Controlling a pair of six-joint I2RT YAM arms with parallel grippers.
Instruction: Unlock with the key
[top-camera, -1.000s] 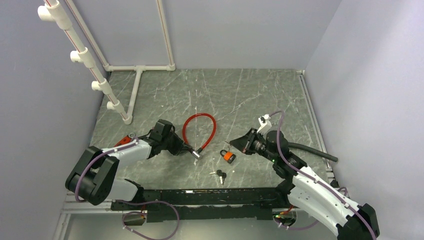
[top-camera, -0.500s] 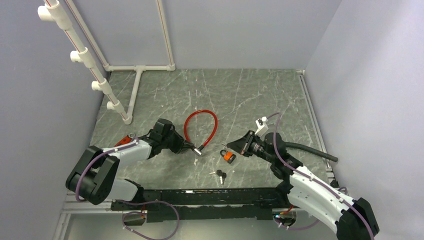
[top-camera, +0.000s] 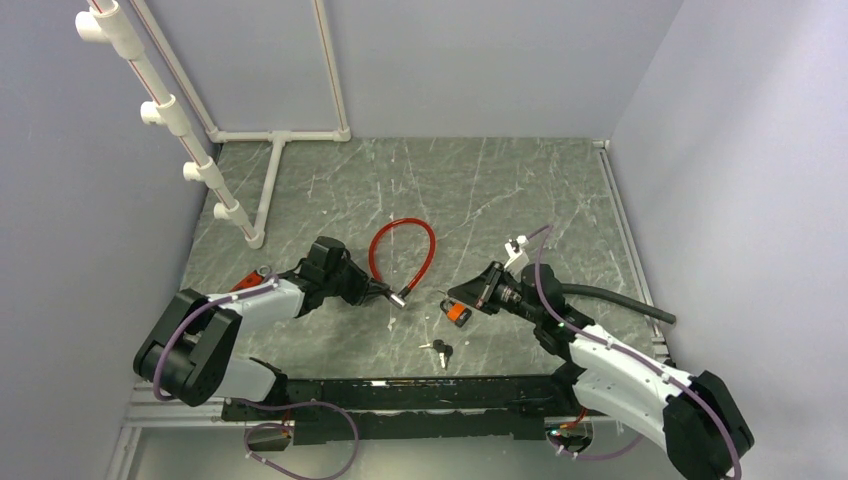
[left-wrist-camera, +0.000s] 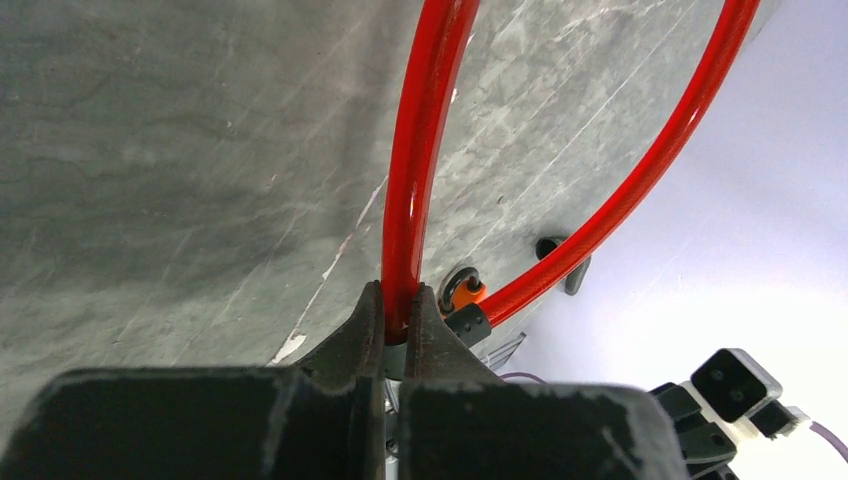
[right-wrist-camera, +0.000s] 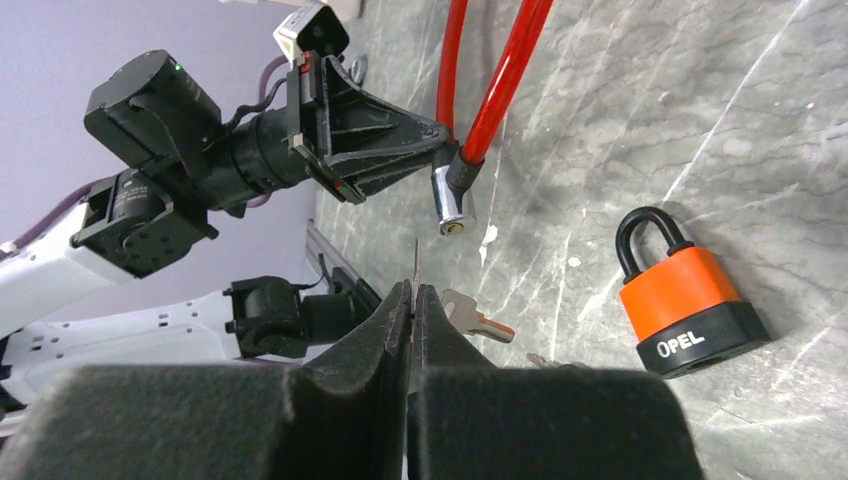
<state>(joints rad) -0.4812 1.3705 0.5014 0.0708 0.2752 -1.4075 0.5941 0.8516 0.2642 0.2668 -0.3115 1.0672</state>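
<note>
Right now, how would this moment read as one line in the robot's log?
left gripper: shut on red cable lock | right gripper: shut on key | orange padlock: lying on table

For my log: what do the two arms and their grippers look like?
The left arm and right arm have white shells with black joints; a purple cable loops along each. The left gripper and right gripper are black and taper like wedges.

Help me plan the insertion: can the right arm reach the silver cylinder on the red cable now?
Probably yes: the left pincer holds the red cable with its silver cylinder facing the right pincer and its pinched key, bare table between; the orange padlock lies aside.
</note>
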